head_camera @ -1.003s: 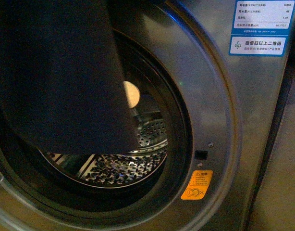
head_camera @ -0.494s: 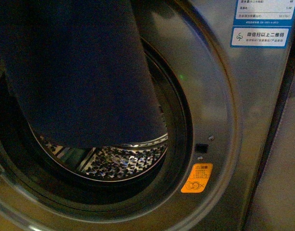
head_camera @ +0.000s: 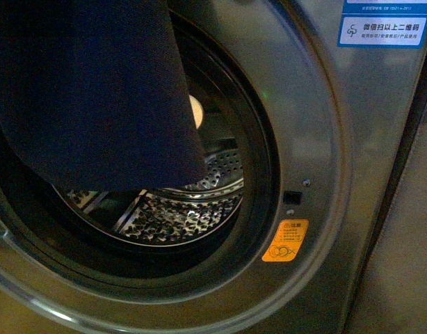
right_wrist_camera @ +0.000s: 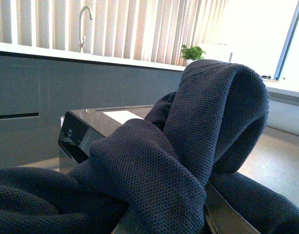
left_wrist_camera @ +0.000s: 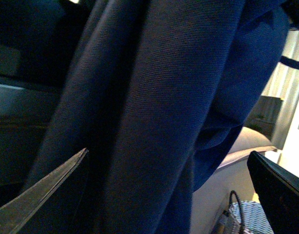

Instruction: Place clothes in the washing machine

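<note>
The washing machine [head_camera: 318, 118] fills the front view, grey, with its black-rimmed porthole [head_camera: 259, 160] standing wide and the perforated steel drum [head_camera: 172, 219] showing low inside. The clothes [head_camera: 95, 90], dark navy, hang in front of the upper left of the mouth and hide most of the drum. In the right wrist view the clothes [right_wrist_camera: 188, 146] are bunched over my right gripper [right_wrist_camera: 174, 217], which is shut on them. My left gripper [left_wrist_camera: 167, 153] is open, and the clothes [left_wrist_camera: 154, 97] hang between its spread fingers [left_wrist_camera: 42, 195]. Neither arm shows in the front view.
An orange warning sticker [head_camera: 285, 240] and a blue-white label [head_camera: 382, 28] sit on the machine's front. Pale floor [head_camera: 401, 271] lies to its right. A woven basket [left_wrist_camera: 252, 217] stands low behind the cloth. A counter with a tap [right_wrist_camera: 84, 22] and a plant [right_wrist_camera: 192, 51] lies far back.
The hanging clothes swung right across the mouth half a second ago and have now swung back left, uncovering the round light spot in the drum. The machine sits slightly higher in view.
</note>
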Motion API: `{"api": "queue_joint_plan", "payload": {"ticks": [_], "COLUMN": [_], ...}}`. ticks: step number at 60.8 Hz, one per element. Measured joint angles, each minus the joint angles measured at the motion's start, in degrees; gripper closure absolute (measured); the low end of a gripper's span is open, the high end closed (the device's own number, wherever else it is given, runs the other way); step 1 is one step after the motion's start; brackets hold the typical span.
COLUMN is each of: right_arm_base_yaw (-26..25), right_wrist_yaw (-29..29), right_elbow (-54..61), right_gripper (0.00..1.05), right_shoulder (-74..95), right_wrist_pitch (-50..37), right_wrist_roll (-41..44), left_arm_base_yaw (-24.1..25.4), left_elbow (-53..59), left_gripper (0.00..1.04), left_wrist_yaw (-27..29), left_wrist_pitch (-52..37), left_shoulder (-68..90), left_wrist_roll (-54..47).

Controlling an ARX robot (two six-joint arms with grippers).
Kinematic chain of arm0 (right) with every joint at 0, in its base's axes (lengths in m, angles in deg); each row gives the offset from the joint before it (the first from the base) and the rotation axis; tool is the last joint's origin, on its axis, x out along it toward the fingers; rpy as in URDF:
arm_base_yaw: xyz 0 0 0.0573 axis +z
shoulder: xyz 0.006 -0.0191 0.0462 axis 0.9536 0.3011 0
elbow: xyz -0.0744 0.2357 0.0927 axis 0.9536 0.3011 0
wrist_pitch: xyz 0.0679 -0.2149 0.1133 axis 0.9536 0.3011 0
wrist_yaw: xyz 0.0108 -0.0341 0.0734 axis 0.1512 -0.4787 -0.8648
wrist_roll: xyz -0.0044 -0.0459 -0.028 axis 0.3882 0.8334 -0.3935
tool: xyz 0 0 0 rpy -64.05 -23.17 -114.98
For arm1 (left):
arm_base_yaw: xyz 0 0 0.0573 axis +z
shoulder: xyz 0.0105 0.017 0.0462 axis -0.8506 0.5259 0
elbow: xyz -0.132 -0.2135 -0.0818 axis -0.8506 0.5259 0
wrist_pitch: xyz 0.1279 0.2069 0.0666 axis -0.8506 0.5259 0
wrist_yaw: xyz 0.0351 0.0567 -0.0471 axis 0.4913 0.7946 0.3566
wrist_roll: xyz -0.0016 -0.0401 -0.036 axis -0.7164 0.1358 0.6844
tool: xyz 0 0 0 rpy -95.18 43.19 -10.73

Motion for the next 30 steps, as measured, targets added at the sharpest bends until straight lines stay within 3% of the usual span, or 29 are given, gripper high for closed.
{"api": "queue_joint_plan", "payload": {"ticks": [16,30], "right_arm_base_yaw": [0.00,0.00], "right_wrist_yaw": [0.00,0.02], "right_elbow": [0.00,0.00], "right_gripper": [0.95,0.95], "right_shoulder": [0.00,0.00], "right_wrist_pitch": [0.00,0.00], "right_wrist_roll": [0.00,0.00], "left_arm_base_yaw": [-6.34,-11.82], "left_elbow": [-9.25,-11.67], "left_gripper": [0.07,0.07], "left_wrist_yaw": [4.50,5.77], "left_wrist_pitch": [8.20,8.11], "left_shoulder": [4.20,3.52], "left_wrist_roll": [-5.70,-7.10]}}
